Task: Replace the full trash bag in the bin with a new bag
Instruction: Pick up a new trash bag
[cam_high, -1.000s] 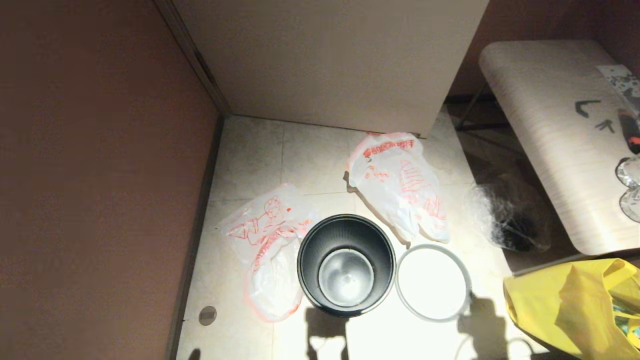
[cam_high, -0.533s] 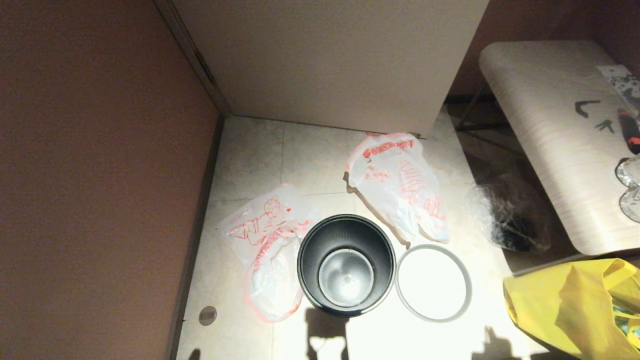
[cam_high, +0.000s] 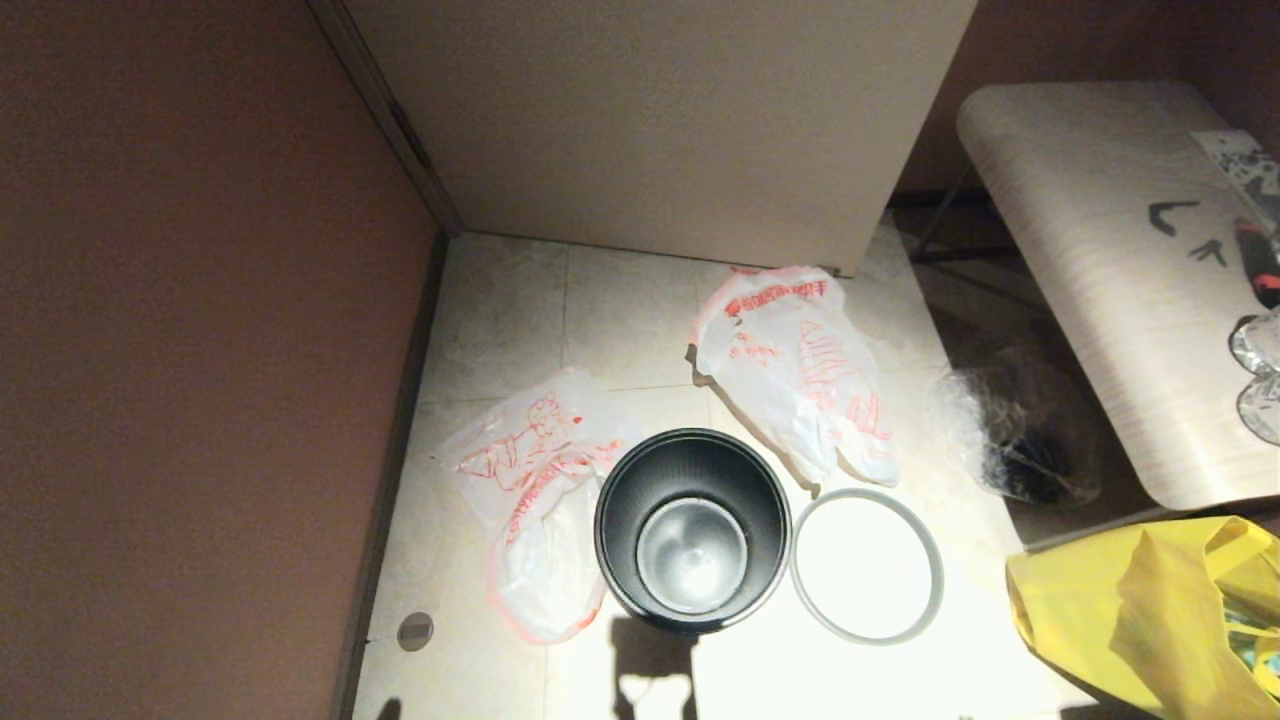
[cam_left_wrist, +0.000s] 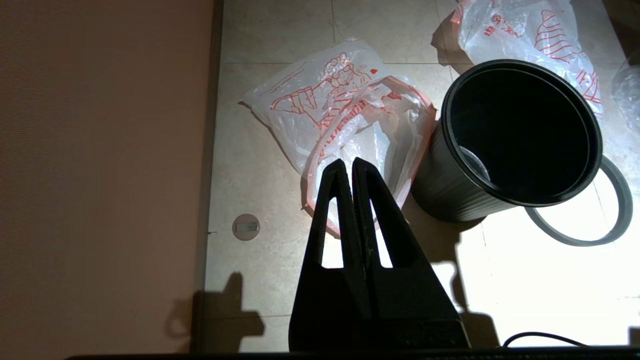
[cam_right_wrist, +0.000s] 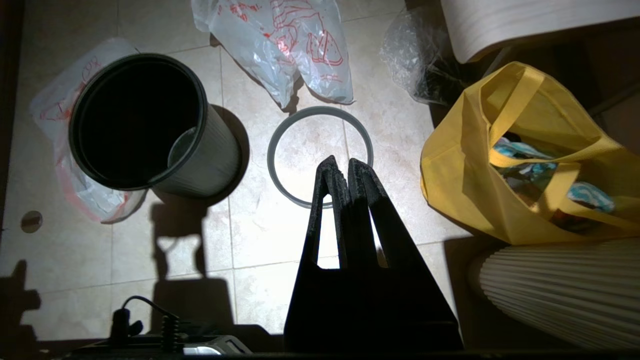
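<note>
Two grippers hang above the tiled floor (cam_high: 620, 300), each with its jaws pressed together on nothing: the left gripper (cam_left_wrist: 348, 165) points down over the new bag (cam_high: 530, 480), the right gripper (cam_right_wrist: 339, 165) over the grey ring (cam_high: 866, 565). The full trash bag (cam_high: 795, 365) lies toward the far wall, just behind the bin (cam_high: 692, 530). The bin stands upright and unlined, the limp new bag touching its left side and the loose ring just beside its right.

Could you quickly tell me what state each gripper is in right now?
Left gripper: closed, holding nothing.
Right gripper: closed, holding nothing.
</note>
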